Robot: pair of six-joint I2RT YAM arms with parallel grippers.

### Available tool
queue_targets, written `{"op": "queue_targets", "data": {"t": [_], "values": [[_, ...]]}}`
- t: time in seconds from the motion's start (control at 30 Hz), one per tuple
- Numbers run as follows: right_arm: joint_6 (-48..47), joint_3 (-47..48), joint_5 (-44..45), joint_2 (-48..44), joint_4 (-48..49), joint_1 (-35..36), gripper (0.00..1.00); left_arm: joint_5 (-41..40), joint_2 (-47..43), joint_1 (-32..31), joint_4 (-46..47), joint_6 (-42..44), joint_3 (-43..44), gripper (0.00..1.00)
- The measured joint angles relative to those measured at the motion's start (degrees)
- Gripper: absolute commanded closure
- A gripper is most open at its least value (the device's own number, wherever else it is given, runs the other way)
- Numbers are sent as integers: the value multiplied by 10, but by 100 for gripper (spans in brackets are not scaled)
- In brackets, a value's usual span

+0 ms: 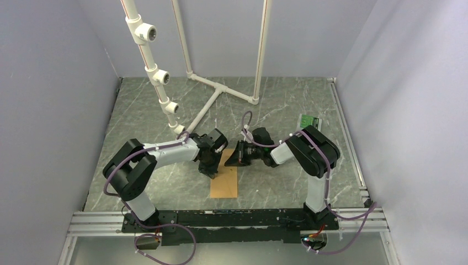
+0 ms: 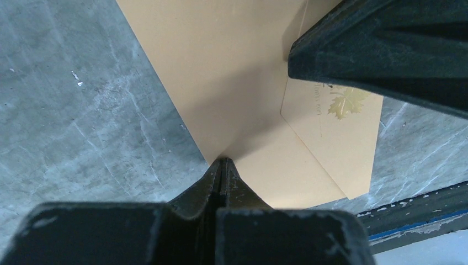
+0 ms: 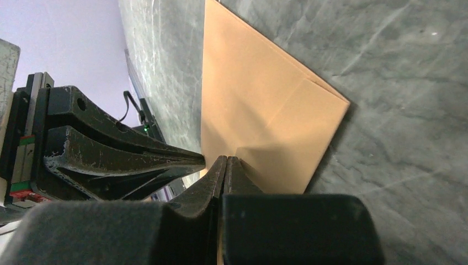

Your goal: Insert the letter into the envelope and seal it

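The kraft-brown envelope (image 1: 225,185) lies flat on the grey marble table, its long side running away from me. In the left wrist view the envelope (image 2: 243,83) shows its seams and a gold leaf print (image 2: 346,102). My left gripper (image 2: 222,162) is shut, its tips resting on the envelope's left edge (image 1: 212,172). My right gripper (image 3: 226,158) is shut too, tips down on the envelope (image 3: 259,105) close beside the left fingers (image 3: 138,160). A thin tan strip shows between the right fingers. The letter does not show in any view.
A white pipe frame (image 1: 216,88) stands on the far half of the table, with a fitted pipe post (image 1: 157,74) at the left. A small green card (image 1: 310,120) lies far right. A metal rail (image 1: 221,217) runs along the near edge. Walls close in on both sides.
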Motion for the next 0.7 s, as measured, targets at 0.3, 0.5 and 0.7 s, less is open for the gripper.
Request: {"op": "queue_targets", "data": {"t": [0.3,0.5,0.7], "values": [[-4,-11,-10,2,21,8,100,2,7,1,-9,-1,7,98],[-14,-23,-45,2,26,12,100,4,11,2,-12,-1,11,97],[-22,-22,-55,6,26,12,100,5,14,3,-15,-1,14,98]]}}
